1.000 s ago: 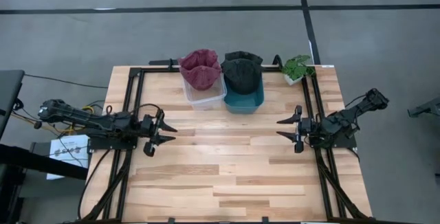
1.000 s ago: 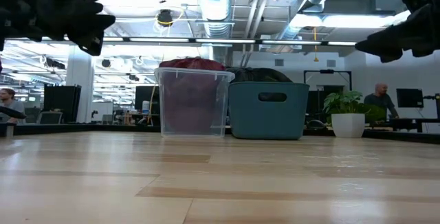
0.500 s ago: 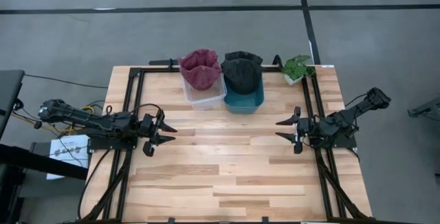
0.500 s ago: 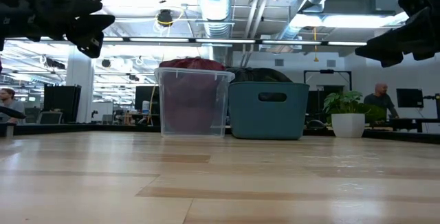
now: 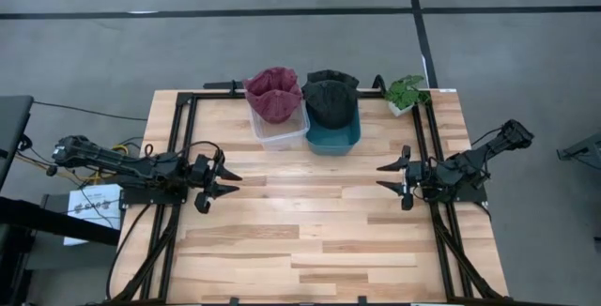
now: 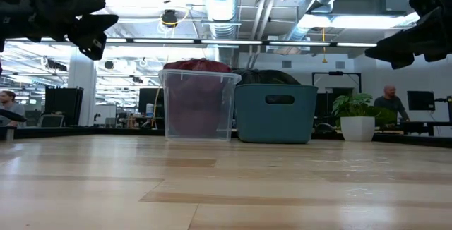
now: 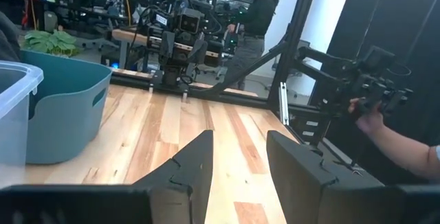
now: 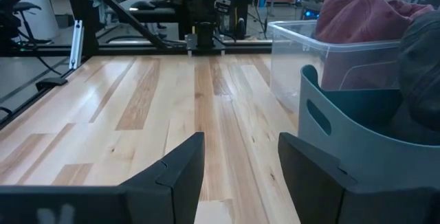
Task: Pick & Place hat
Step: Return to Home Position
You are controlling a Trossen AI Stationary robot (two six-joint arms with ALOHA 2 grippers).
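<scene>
A maroon hat (image 5: 273,93) rests in a clear bin (image 5: 279,130) at the table's far side; a dark hat (image 5: 331,99) rests in a teal bin (image 5: 334,135) beside it. In the right wrist view the maroon hat (image 8: 361,16) and the dark hat (image 8: 421,66) rise above their bins. My left gripper (image 5: 228,182) hovers open over the table's left part, pointing right. My right gripper (image 5: 387,175) hovers open over the right part, pointing left. Both stand well short of the bins.
A small potted plant (image 5: 407,93) stands at the far right corner. A black frame (image 5: 184,128) runs along the table's left, far and right sides. Bare wood (image 5: 310,221) lies between the grippers and toward the near edge. A person's arm (image 7: 402,141) shows beyond the table.
</scene>
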